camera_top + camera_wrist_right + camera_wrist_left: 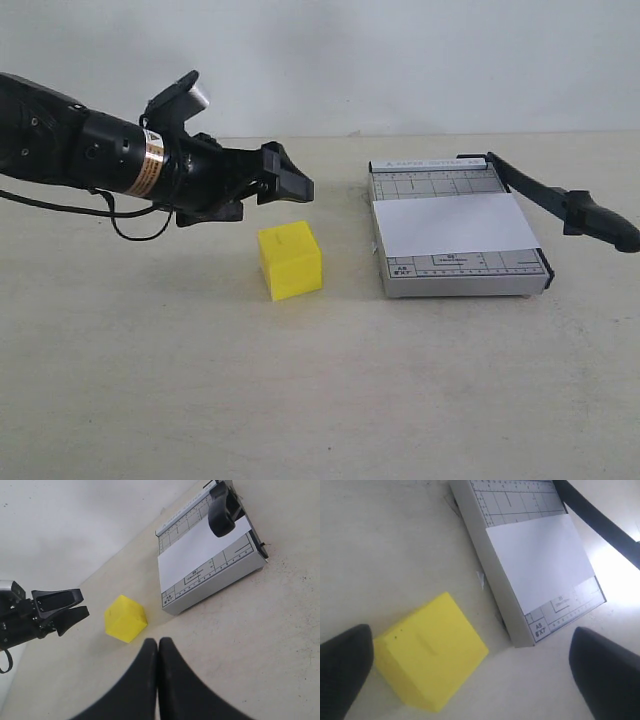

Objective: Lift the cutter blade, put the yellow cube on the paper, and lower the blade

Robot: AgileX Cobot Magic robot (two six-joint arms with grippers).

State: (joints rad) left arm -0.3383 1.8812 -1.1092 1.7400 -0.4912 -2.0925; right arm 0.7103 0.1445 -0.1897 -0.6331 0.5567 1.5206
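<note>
The yellow cube (290,261) (430,658) (125,618) rests on the table left of the grey trimmer (455,276) (515,615) (215,580). White paper (455,225) (540,562) (197,550) lies across the trimmer base. The cutter blade (570,205) (600,522) (222,511) is raised, its black handle out past the trimmer's right edge. My left gripper (290,184) (470,680) hangs open just above and behind the cube, holding nothing. My right gripper (158,642) is shut and empty, high above the table; it does not appear in the exterior view.
A plain beige table (320,400) carries everything, with a white wall (400,60) behind it. The left arm's black cable (130,225) loops down towards the table at the left.
</note>
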